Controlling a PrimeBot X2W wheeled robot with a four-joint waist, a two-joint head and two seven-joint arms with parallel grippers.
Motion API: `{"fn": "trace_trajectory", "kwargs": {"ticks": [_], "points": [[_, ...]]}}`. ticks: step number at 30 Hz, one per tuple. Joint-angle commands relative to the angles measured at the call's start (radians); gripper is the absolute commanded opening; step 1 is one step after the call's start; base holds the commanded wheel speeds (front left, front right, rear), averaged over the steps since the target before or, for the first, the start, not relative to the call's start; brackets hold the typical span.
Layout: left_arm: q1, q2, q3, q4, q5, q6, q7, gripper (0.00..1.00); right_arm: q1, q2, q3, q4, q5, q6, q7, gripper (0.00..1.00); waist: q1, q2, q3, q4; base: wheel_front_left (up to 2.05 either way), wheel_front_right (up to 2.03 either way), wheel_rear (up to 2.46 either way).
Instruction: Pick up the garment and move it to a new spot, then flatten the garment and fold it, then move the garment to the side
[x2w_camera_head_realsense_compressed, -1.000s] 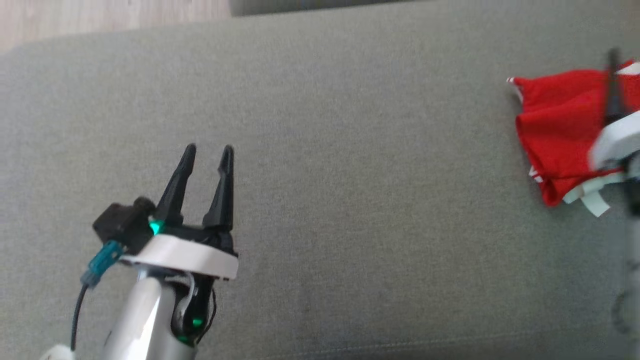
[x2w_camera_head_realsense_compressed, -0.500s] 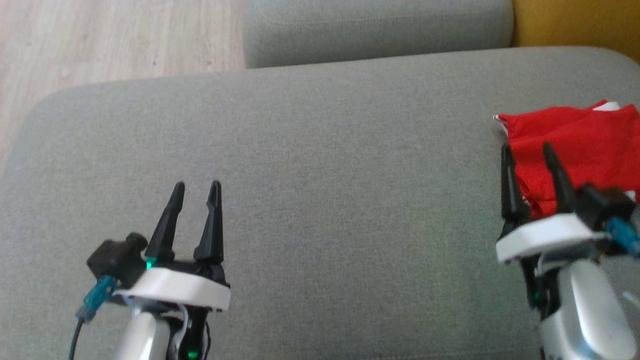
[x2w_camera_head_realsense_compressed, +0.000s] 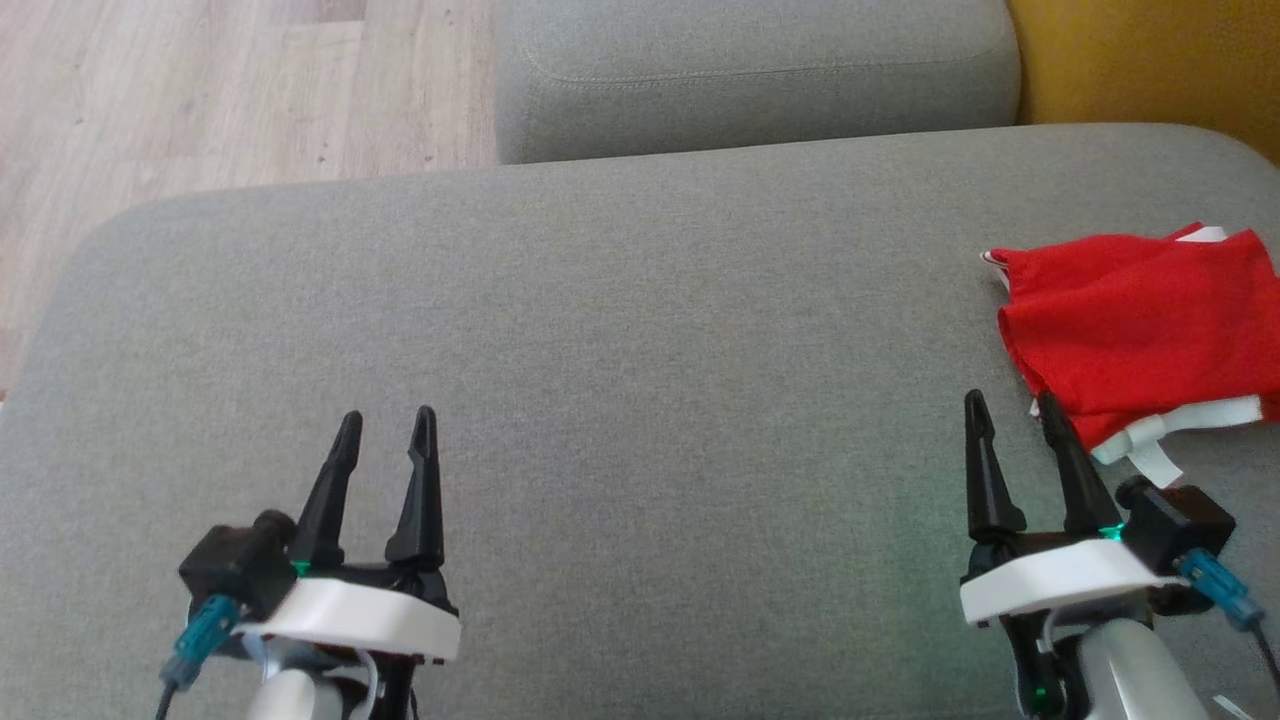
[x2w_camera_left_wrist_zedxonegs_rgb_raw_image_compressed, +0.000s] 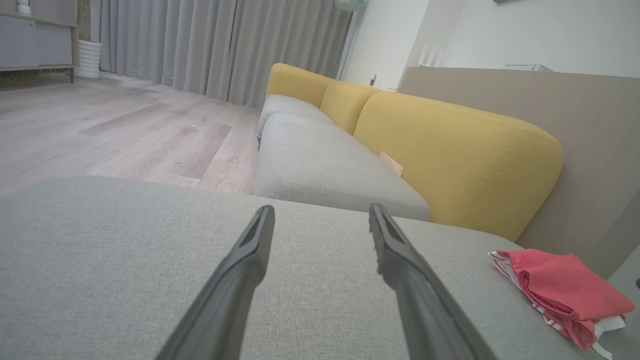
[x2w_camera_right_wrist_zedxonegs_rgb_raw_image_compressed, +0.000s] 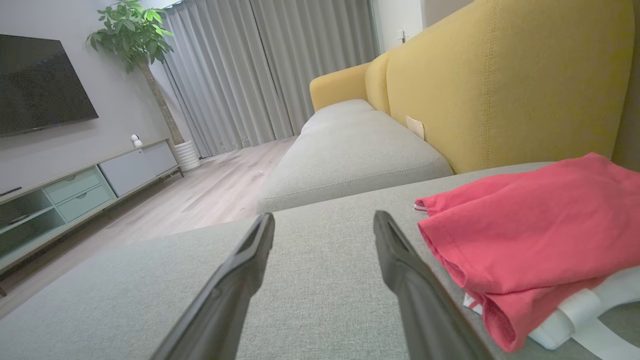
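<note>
While both gape, left gripper (x2w_camera_head_realsense_compressed: 388, 413), right gripper (x2w_camera_head_realsense_compressed: 1010, 397)

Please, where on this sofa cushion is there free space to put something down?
The widest bare patch is the middle of the grey cushion, between the left gripper and the right gripper. Its left end, beside the wooden floor, is bare too. The right end is crowded: the red garment lies there, just beyond the right gripper.
</note>
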Motion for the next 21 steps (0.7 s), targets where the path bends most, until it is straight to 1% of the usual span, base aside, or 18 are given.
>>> {"fn": "trace_trajectory", "kwargs": {"ticks": [1,14,21], "points": [[-0.03,0.003,0.033,-0.045,0.014,0.005,-0.012,1.0,-0.026,-0.001,0.022,-0.027,0.004,-0.001,-0.015,1.0,0.0,0.0,-0.001,0.0,0.0,0.0,0.0],[-0.026,0.003,0.031,-0.054,0.022,0.014,-0.012,1.0,-0.023,-0.001,0.03,-0.023,0.0,-0.001,-0.023,1.0,0.0,0.0,-0.004,0.0,0.0,0.0,0.0],[-0.026,0.003,0.033,-0.047,0.014,-0.004,-0.012,1.0,-0.028,-0.001,0.03,-0.02,0.005,-0.001,-0.025,1.0,0.0,0.0,0.0,-0.004,0.0,0.0,0.0]]}}
